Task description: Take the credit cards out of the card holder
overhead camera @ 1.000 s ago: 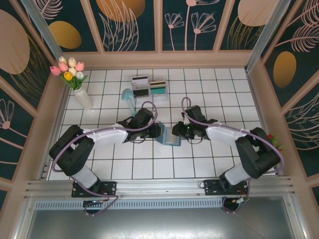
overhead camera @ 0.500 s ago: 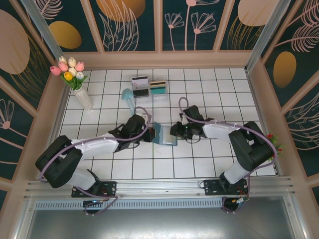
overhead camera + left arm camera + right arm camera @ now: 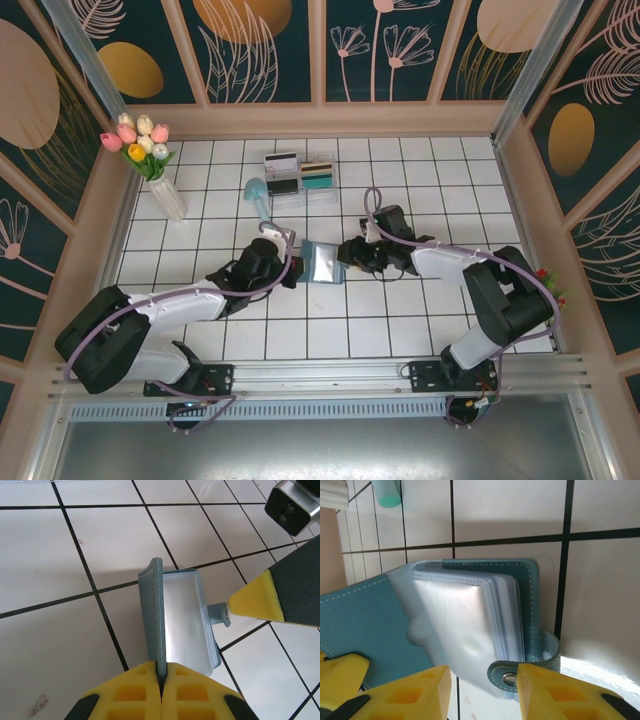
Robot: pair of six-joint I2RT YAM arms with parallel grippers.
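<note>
The left tool (image 3: 161,672) is clenched on the free edge of the card holder's (image 3: 322,262) cover (image 3: 156,605), pinching the thin flap between its yellow pads. This looks meant to pin the wallet open and keep it steady above the desk (image 3: 400,320) while the other arm works. Straight ahead of that tool the clear sleeves (image 3: 185,620) fan up from the spine, facing the right tool (image 3: 482,682). The right tool is released, its fingers apart and straddling the near end of the sleeves, with the snap tab (image 3: 509,679) just inside one finger. From that side it can reach the sleeve openings. The card holder lies between the two tools, touching both or nearly so. Whether a card sits in the top sleeve is too glossy to tell. Beyond both tools, well apart from them, several cards (image 3: 282,168) rest in a clear box (image 3: 300,190), apparently still waiting to be used.
</note>
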